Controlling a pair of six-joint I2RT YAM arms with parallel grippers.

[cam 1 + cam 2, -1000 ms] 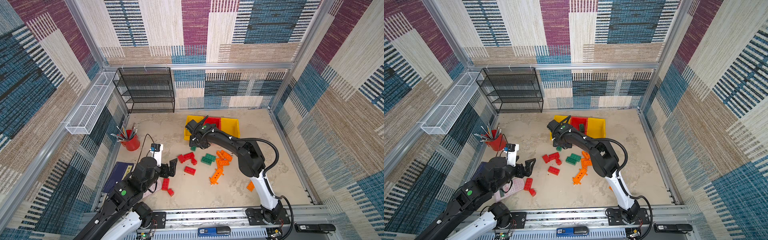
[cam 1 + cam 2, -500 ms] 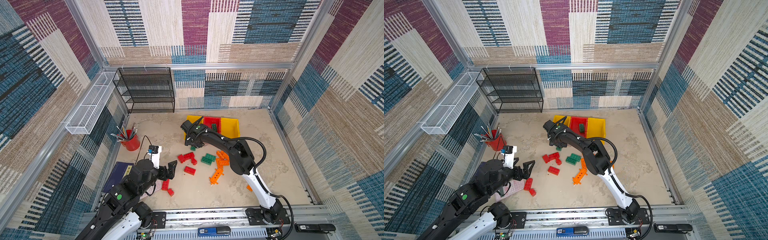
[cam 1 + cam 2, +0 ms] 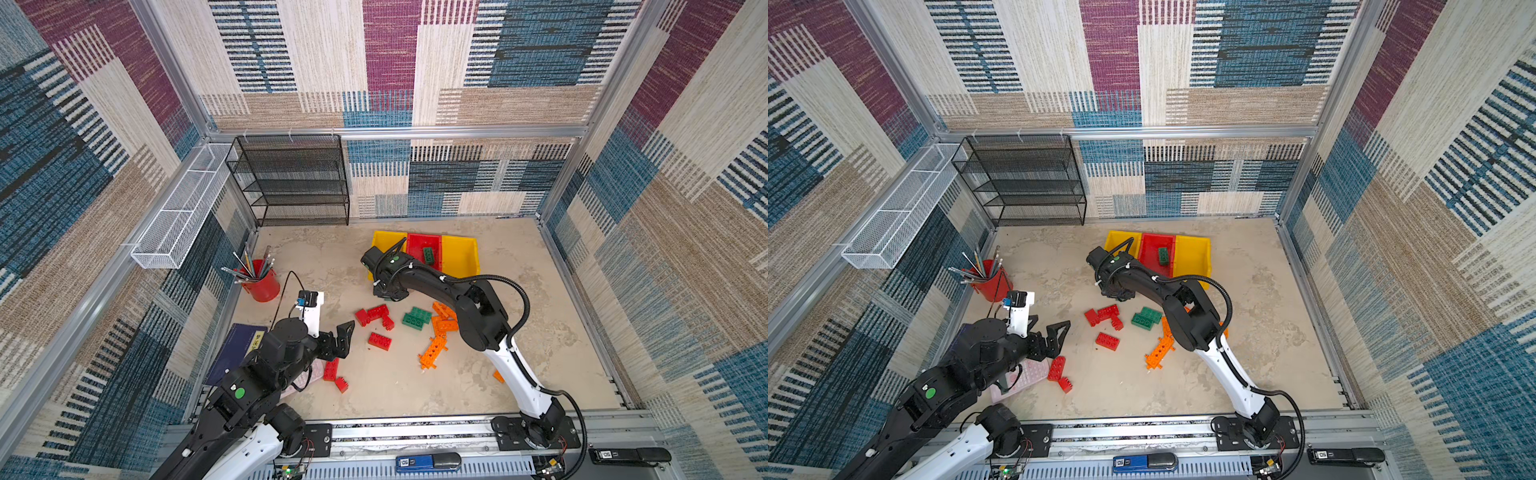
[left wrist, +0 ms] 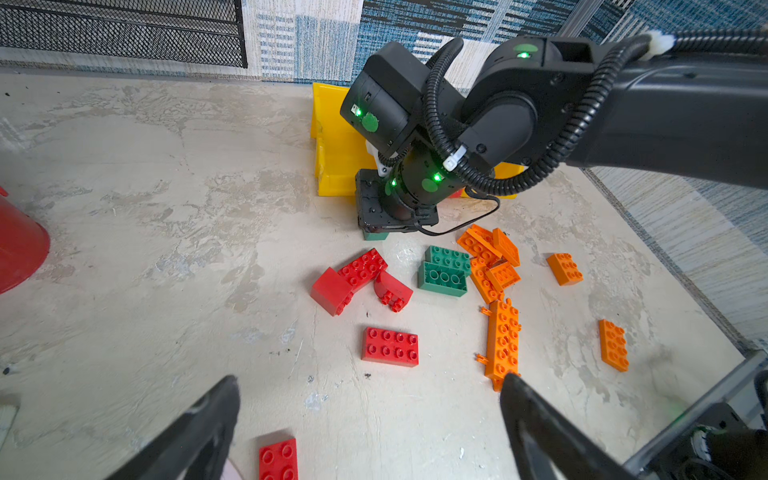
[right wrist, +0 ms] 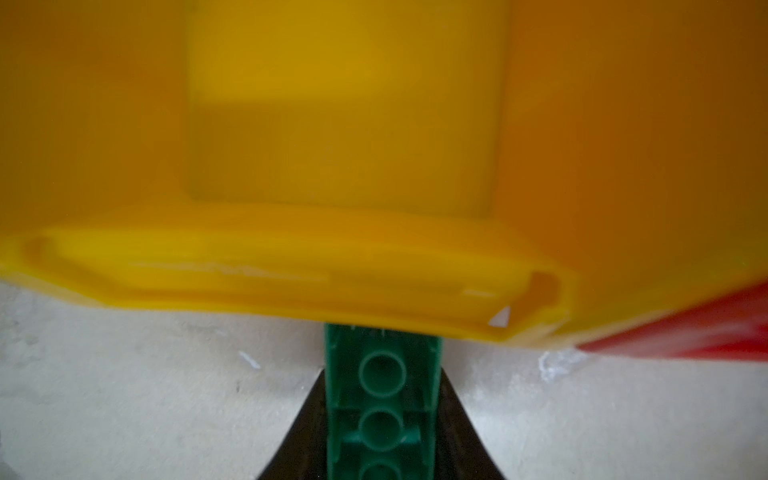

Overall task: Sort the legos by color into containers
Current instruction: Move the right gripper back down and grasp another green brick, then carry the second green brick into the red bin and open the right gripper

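I record the right tool clenched on a green brick, its long axis pointing far toward the near rim of the left yellow bin, hollow underside showing. The left tool hangs released above the mottled beige bench, which is enclosed by patterned woven walls.

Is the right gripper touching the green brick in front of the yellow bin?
Touching. The right wrist view shows the green brick clamped between the right gripper's black fingers, with no gap on either side.
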